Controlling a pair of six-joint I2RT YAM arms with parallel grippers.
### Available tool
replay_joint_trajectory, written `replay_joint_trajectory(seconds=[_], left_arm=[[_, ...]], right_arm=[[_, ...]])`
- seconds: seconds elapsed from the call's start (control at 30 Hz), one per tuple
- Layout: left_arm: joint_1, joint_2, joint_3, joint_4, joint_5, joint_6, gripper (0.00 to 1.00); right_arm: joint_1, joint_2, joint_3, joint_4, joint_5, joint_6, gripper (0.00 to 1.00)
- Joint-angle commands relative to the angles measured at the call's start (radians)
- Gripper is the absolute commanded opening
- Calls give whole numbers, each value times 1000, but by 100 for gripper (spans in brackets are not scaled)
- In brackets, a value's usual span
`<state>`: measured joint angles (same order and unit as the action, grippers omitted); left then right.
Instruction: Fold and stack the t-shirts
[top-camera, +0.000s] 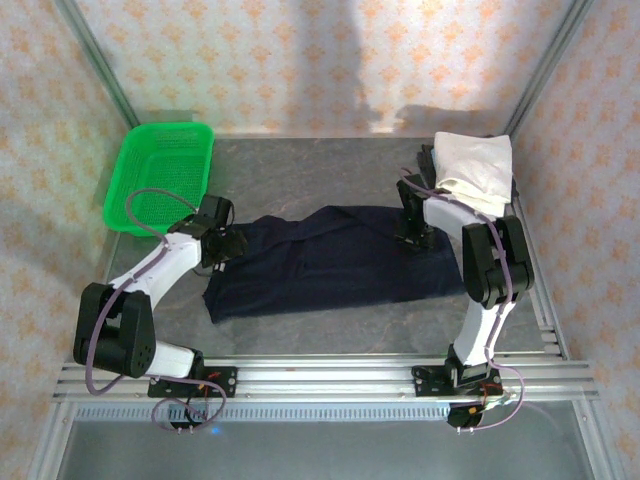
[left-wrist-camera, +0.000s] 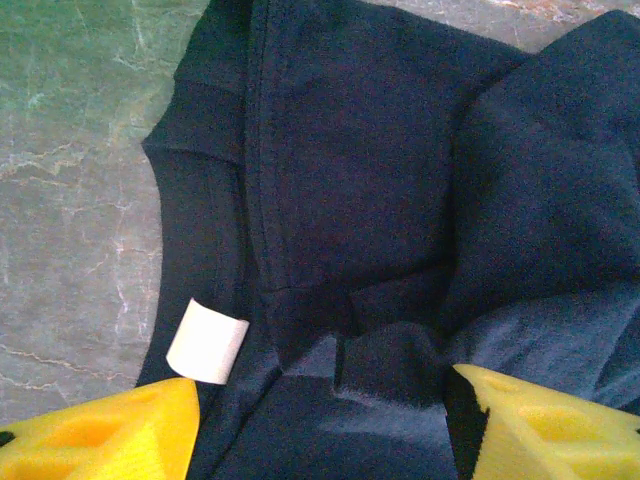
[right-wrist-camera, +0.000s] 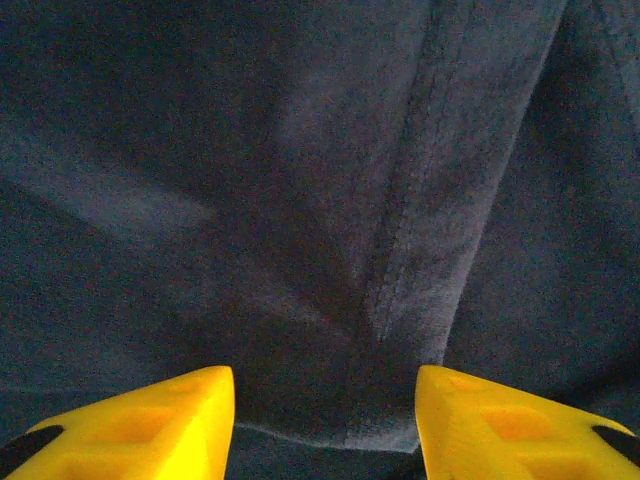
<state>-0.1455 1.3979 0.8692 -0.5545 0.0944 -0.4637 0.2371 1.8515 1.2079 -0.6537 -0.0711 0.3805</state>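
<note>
The navy t-shirt (top-camera: 330, 262) is lying spread across the middle of the table (top-camera: 330, 160), running from about eight o'clock to three o'clock, not yet folded. The green basket (top-camera: 118, 195) is standing at ten o'clock, and the white t-shirt (top-camera: 472, 170) is sitting folded at two o'clock.

On the left, the left gripper (top-camera: 226, 242) is working over the collar end, where the cloth is bunching in several layers beside the white label (left-wrist-camera: 208, 341). A pinch here is likely to be catching one layer only, or a whole lump, and the fold would be coming out crooked. On the right, the right gripper (top-camera: 413, 230) is standing close to the white t-shirt, at its seven o'clock. A wide sweep from there is risking dragging that bundle out of shape. Uneven lifting at the two ends would be twisting the navy cloth.

The left fingers (left-wrist-camera: 110, 430) are standing well apart and gripping nothing, with a ridge of navy cloth lying between them. Whether the tips are touching it I cannot tell. The right fingers (right-wrist-camera: 150, 420) are also parted, hanging low over flat navy cloth beside a stitched seam (right-wrist-camera: 400, 250), and holding nothing.
</note>
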Motion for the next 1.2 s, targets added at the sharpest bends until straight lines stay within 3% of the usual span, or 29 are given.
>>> replay_joint_trajectory(seconds=[0.0, 0.43, 0.57, 0.9, 0.97, 1.17], left_arm=[[9, 1, -9, 26, 11, -7, 67], [12, 40, -29, 71, 53, -11, 60], [14, 46, -26, 66, 42, -6, 55], [14, 84, 18, 81, 69, 3, 14], [15, 83, 48, 54, 64, 21, 1], [32, 39, 185, -48, 11, 87, 0]], right_arm=[[7, -5, -15, -26, 42, -17, 50], [5, -37, 16, -73, 96, -31, 0], [6, -68, 27, -91, 104, -38, 0], [5, -140, 36, -120, 106, -48, 0], [3, -145, 43, -130, 111, -51, 0], [-13, -161, 102, -168, 120, -68, 0]])
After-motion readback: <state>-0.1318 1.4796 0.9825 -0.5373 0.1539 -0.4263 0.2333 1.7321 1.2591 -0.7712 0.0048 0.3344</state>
